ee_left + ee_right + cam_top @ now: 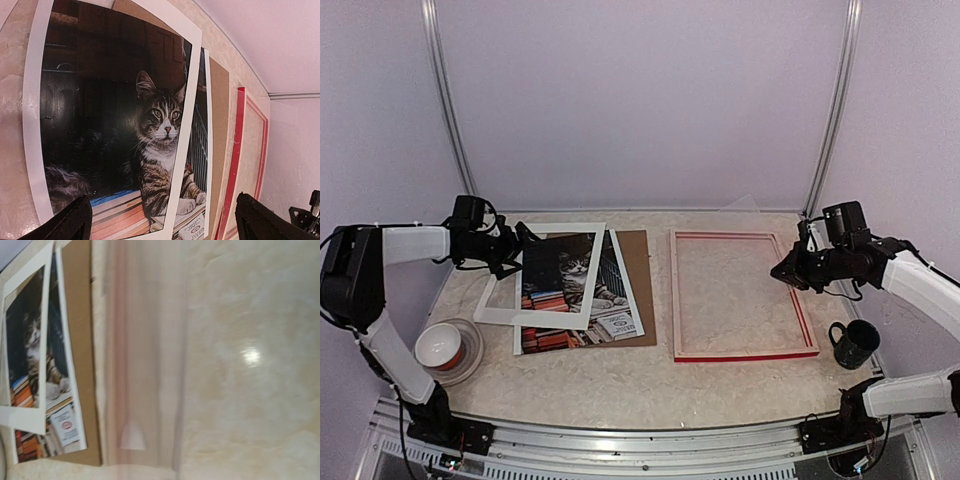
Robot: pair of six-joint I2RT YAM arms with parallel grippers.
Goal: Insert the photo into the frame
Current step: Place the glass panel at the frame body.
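The photo (618,300) of the tabby cat lies on the brown backing board (642,262), left of centre. A white mat board (530,320) lies askew on top of it and covers only strips of it. My left gripper (520,245) is at the mat's far left corner. In the left wrist view its fingers (75,220) stand wide apart and empty over the photo (150,125) and the mat (186,125). The red frame (745,355) lies flat at the right and shows blurred in the right wrist view (145,365). My right gripper (780,272) is over the frame's right rail; its fingers are hidden.
A red and white bowl (442,347) on a plate stands at the near left. A dark mug (855,343) stands at the near right beside the frame. White walls close the back and both sides.
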